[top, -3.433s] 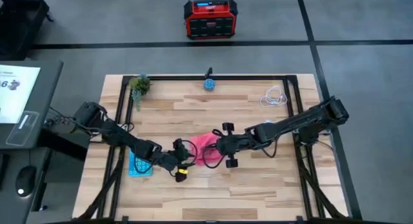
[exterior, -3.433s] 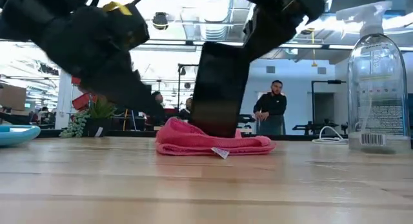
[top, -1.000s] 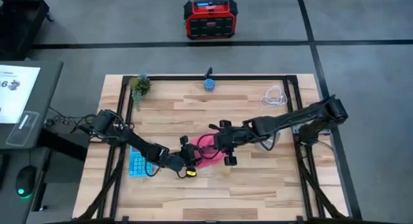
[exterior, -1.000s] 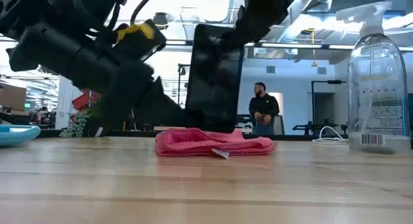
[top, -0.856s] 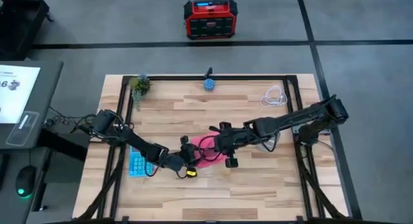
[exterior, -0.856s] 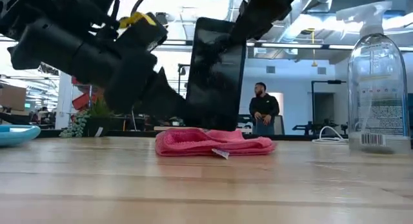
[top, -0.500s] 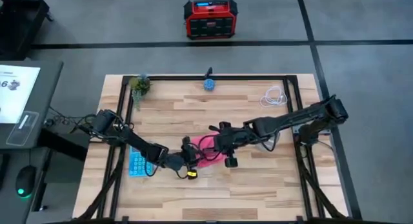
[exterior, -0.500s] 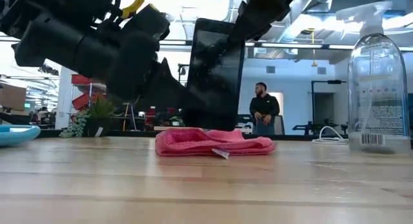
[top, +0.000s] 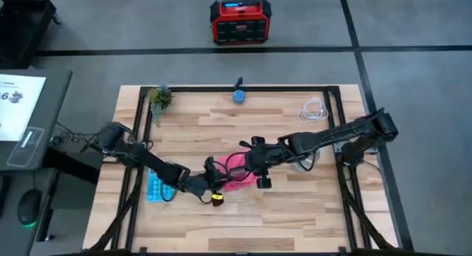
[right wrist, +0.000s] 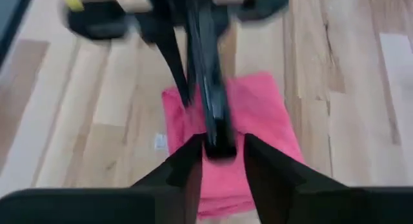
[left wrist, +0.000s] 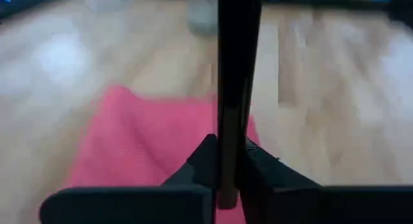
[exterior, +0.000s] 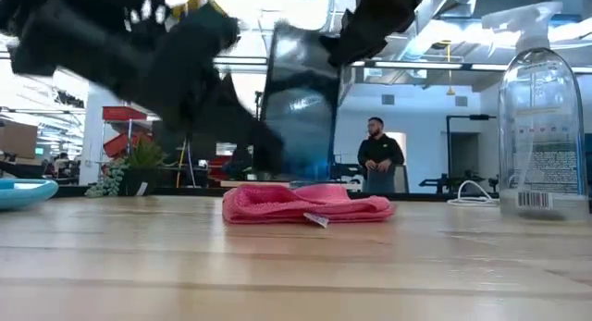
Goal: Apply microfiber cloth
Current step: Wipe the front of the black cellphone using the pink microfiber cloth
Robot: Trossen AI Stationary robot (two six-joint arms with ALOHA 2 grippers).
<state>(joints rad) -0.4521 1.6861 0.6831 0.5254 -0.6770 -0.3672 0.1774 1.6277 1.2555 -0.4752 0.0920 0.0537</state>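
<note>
A black phone (exterior: 301, 104) stands upright on edge just above the pink-red microfiber cloth (exterior: 305, 204), which lies bunched flat on the table near the middle (top: 237, 175). My left gripper (top: 214, 175) reaches in from the table's left and is shut on the phone's lower part. My right gripper (top: 249, 164) comes from the right and is open around the phone's upper part. Both wrist views show the phone edge-on as a dark bar (left wrist: 235, 82) (right wrist: 208, 69) over the cloth (left wrist: 142, 140) (right wrist: 261, 114). My left gripper pinches the phone's two flat faces between its fingers at the lower left edge (left wrist: 226, 175), slanting down from the table's left. The phone stands upright in the hold, its bottom edge just over the cloth; whether it touches, I cannot tell. My right gripper is open around the phone's upper right end (right wrist: 219, 145), its two fingers (right wrist: 187, 166) apart on either side of it. It comes from the table's right and from above. The phone stands upright below it over the cloth.
A light blue calculator (top: 158, 188) lies at the left behind the left arm. A clear spray bottle (exterior: 541, 117) stands at the right. A small plant (top: 158, 97), a blue object (top: 240, 96) and a white cable (top: 316, 110) sit along the far edge. A person (exterior: 375, 154) stands in the room beyond.
Both grippers have carried the upright phone a little toward the table's left over the cloth; the low view now shows them blurred. The cloth has stayed where it was.
</note>
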